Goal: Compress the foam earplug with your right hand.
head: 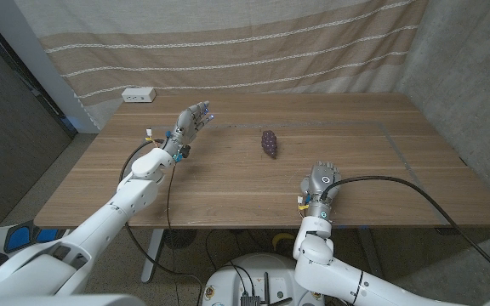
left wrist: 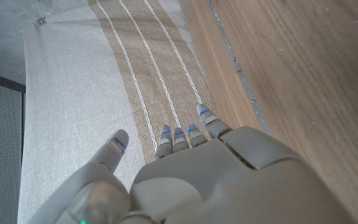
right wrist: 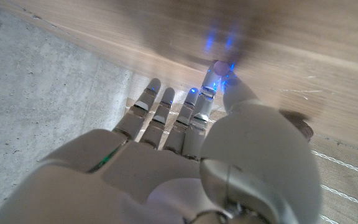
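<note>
A small bunch of dark purple toy grapes is lying on the wooden table (head: 228, 183) a little beyond its middle. My right hand (head: 320, 180) is near the table's front edge, well short of the grapes and to their right. In the right wrist view its fingers (right wrist: 160, 109) reach out apart over the wood, with the small pinkish earplug held between thumb and index finger. My left hand (head: 192, 119) is raised over the table's far left part, with its fingers (left wrist: 185, 134) spread and empty.
A white power strip (head: 139, 94) lies at the table's far left corner. A striped beige curtain (head: 228, 42) hangs behind the table, and a concrete wall (head: 475, 68) stands on the right.
</note>
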